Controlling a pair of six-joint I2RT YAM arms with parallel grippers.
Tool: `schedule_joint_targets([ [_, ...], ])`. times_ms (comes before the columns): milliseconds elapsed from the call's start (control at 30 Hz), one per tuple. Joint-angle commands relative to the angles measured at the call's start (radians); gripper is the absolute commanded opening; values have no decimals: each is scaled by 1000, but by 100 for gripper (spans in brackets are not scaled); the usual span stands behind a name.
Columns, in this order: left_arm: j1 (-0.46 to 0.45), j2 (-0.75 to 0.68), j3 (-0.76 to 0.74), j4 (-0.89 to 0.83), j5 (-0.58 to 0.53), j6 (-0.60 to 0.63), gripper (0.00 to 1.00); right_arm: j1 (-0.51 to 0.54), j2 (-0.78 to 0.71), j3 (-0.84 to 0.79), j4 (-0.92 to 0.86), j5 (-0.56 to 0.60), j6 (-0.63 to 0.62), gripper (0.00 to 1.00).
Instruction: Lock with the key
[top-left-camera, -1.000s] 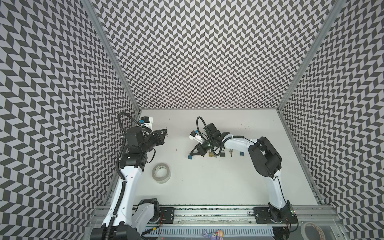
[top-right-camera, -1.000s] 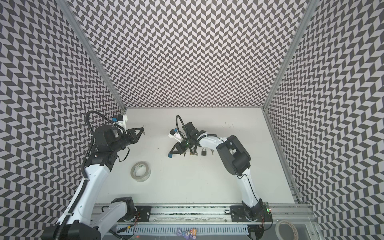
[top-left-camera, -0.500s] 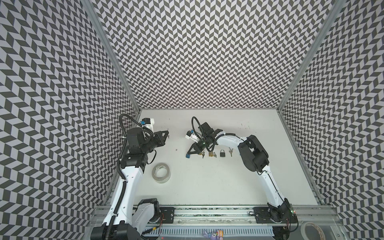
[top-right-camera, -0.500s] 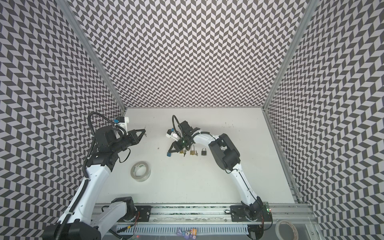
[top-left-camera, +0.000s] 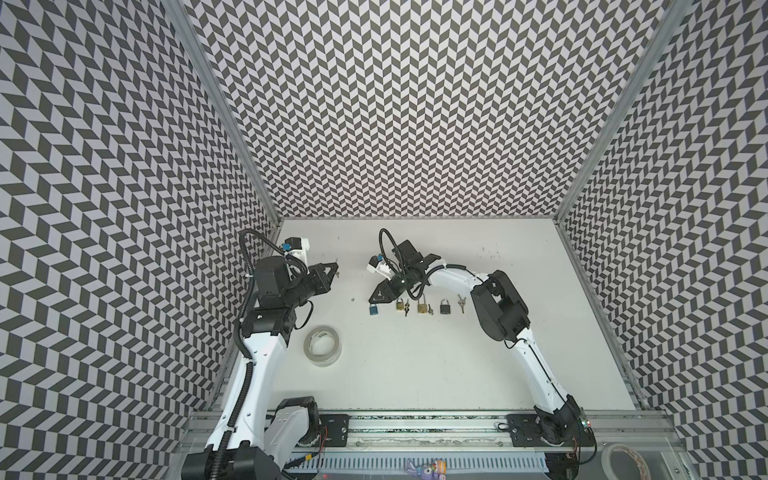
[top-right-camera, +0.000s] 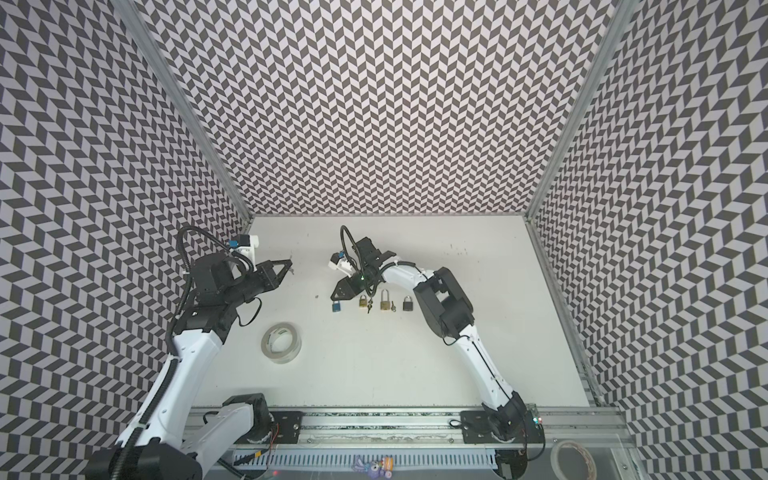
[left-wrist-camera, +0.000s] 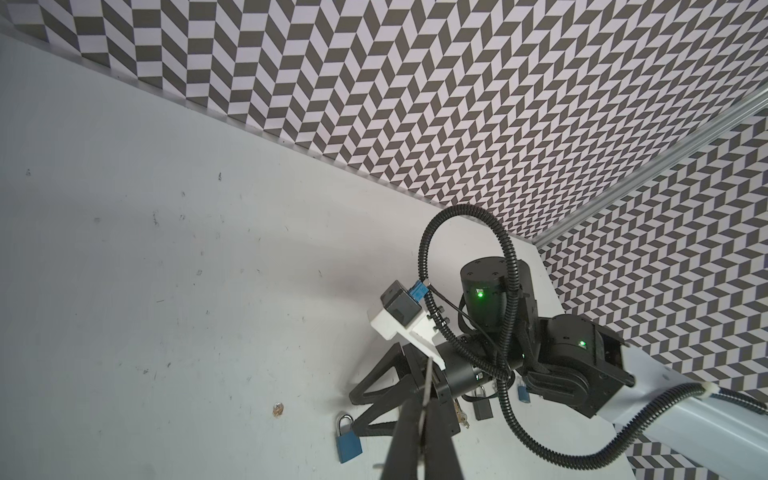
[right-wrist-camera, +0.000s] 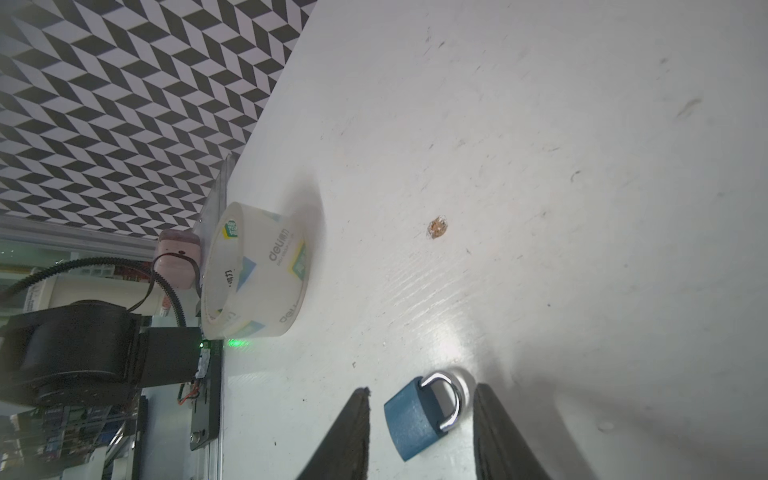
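Note:
A blue padlock (right-wrist-camera: 413, 422) lies flat on the white table, at the left end of a row of padlocks in both top views (top-left-camera: 373, 310) (top-right-camera: 336, 307). My right gripper (right-wrist-camera: 422, 388) is open and straddles it, with a gap on each side between the padlock and the fingers (right-wrist-camera: 355, 432). In a top view this gripper (top-left-camera: 375, 298) sits low over the table. My left gripper (top-left-camera: 333, 266) hovers to the left, shut on a thin silver key (left-wrist-camera: 428, 380) whose blade sticks out past the fingertips. In the left wrist view the blue padlock (left-wrist-camera: 348, 442) is beside that blade.
Right of the blue padlock stand two brass padlocks (top-left-camera: 400, 305) (top-left-camera: 422, 308) with keys beside them, then a black padlock (top-left-camera: 445, 307) and loose keys (top-left-camera: 460, 302). A roll of clear tape (top-left-camera: 322, 346) lies near the left arm. Patterned walls enclose the table.
My right gripper has slid left along the row and gone from shut to open, leaving the blue padlock loose between its fingers. The left gripper with the key has barely shifted.

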Motion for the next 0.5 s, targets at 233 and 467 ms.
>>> schedule_joint_targets([
  [233,-122,-37,-24,26,-89,-25,0,-28,-700,-696,512,350,151,65],
  [467,-340,64,-34,103,-214,-59,0,-94,-1050,-1069,710,575,367,100],
])
